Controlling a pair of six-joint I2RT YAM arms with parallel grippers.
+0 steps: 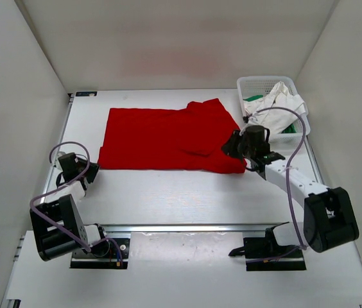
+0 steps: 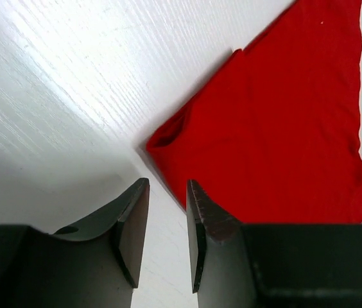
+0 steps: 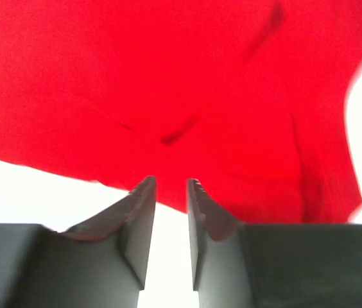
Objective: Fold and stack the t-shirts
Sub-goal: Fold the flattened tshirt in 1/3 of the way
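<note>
The red t-shirt (image 1: 168, 138) lies spread on the surface (image 1: 168, 199), mid-table toward the far side. Its long axis runs left to right. The straight left edge looks like the hem, and the rumpled end, with a flap turned over, points toward the basket (image 1: 248, 82). Folding looks barely begun, with no neat packet or stack yet. The off-white t-shirt (image 1: 277, 102) and green t-shirt (image 1: 253, 99) lie heaped in the basket, unfolded. The left gripper (image 2: 167, 183) sits just off the shirt's near-left corner, jaws narrowly parted and empty. The right gripper (image 3: 171, 183) hangs at the near-right edge, also narrowly parted, holding nothing.
</note>
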